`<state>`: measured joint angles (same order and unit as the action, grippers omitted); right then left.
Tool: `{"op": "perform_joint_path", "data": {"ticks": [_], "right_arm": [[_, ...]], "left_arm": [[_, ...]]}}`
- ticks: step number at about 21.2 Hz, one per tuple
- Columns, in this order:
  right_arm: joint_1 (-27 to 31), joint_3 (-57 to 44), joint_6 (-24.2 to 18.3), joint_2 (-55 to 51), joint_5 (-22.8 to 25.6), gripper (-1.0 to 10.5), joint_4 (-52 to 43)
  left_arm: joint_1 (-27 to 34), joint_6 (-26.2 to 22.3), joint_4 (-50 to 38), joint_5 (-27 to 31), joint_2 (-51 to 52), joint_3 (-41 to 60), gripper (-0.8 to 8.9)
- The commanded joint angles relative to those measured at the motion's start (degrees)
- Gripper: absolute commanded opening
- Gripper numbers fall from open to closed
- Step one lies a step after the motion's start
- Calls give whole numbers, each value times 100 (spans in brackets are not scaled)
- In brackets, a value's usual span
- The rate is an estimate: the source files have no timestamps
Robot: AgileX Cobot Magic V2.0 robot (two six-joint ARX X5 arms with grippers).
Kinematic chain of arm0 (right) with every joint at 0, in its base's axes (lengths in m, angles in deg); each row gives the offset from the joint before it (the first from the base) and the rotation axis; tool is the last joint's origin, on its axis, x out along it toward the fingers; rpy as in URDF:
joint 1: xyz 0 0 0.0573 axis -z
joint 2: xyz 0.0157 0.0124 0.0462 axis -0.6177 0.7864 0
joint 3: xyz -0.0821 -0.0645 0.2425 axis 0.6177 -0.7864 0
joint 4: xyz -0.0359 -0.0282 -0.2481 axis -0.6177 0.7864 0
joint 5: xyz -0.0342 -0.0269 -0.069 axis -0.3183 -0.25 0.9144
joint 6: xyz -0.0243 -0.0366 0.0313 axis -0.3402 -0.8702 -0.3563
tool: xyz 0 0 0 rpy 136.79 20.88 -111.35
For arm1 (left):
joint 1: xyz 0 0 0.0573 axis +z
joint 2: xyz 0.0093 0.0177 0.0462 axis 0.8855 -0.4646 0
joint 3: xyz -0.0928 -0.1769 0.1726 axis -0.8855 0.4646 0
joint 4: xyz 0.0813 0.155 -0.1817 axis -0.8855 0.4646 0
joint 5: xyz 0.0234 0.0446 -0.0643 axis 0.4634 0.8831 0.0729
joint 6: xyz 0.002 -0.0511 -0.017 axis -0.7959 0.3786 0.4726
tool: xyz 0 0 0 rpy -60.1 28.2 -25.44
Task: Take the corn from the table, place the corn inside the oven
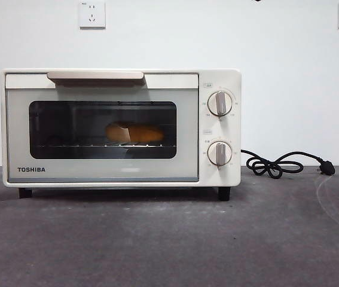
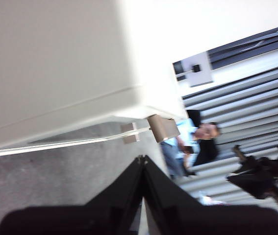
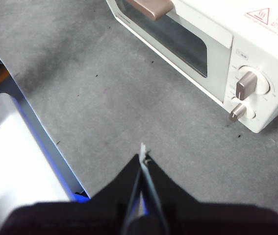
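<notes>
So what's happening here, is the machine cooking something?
Nothing is being handled right now. The corn lies on the rack inside the oven, seen through the glass of the closed door. Both arms are drawn back: the left gripper is shut and empty beside the oven's side, and the right gripper is shut and empty above the table in front of the oven. The oven's cord lies unplugged on the table, so nothing appears to be cooking.

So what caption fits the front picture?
Corn sits on the rack inside the closed oven on the table.
</notes>
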<state>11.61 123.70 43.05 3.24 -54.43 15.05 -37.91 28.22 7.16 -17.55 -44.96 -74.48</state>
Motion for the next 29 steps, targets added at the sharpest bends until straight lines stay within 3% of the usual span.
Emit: {"op": "perform_joint_path", "data": {"ticks": [1, 7, 14, 17, 22, 29], "right_arm": [[0, 4, -39, 4, -13, -16, -87], [0, 4, -15, 4, 452, -16, -184], [0, 4, 208, 4, 1357, -16, -256], [0, 4, 306, 4, 1687, -15, -343], [0, 4, 302, 4, 1915, -11, -339], [0, 4, 299, 4, 1917, -11, -345]], "left_arm": [[-13, -31, 212, 551, 608, 7, -8], [-127, 20, 693, 1853, 2291, 7, -8], [-564, 649, 1163, 4325, 4704, 7, -8], [-695, 748, 1283, 5130, 5560, 7, -8], [-721, 743, 1403, 5270, 6308, 7, -8], [-721, 737, 2168, 5042, 6380, 7, -4]]}}
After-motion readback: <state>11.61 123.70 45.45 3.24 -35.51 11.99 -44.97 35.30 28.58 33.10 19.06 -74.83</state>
